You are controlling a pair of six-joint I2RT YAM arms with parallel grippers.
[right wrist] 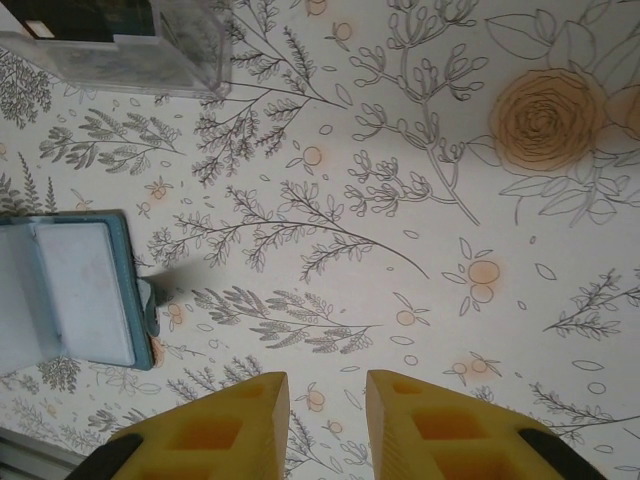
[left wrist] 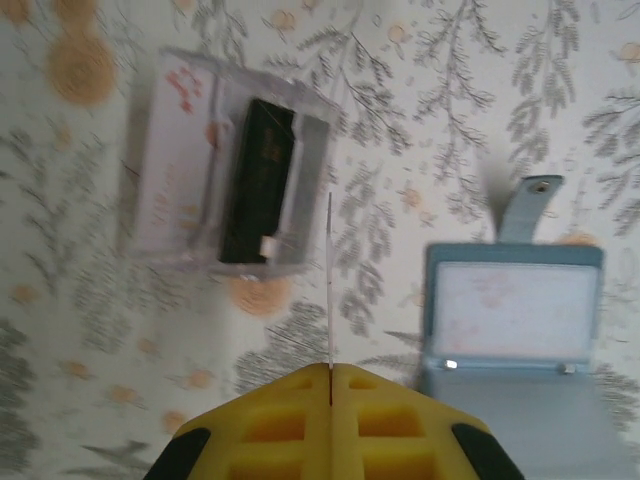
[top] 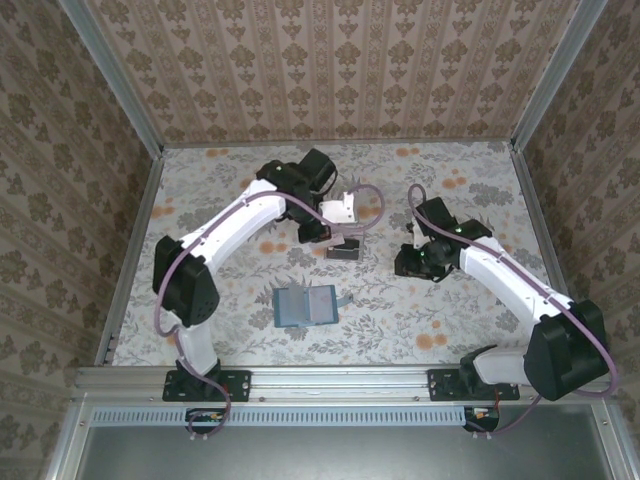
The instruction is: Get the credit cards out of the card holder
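The card holder lies opened flat on the floral counter, near the front and between the two arms, its grey-blue inside facing up. In the left wrist view it is blurred and cut off at the lower edge, with its strap tab sticking out past the far side; whether any card sits in its pockets cannot be made out. The right wrist view catches one part of it at the left border.

Further back stands a clear tray, seen from above as a small pale shape partly hidden under the left arm's wrist. A dark card lies in it beside a pale card; the print on both is too soft to read. In the right wrist view just a corner of the tray enters at top left.

The left jaws are clenched, their yellow fingers pressed together on a thin card seen edge-on as a fine line rising from the seam, so its face is hidden. It hangs between tray and holder.

The right jaws stand released, their fingers apart with bare counter showing in the gap, near the holder's strap side
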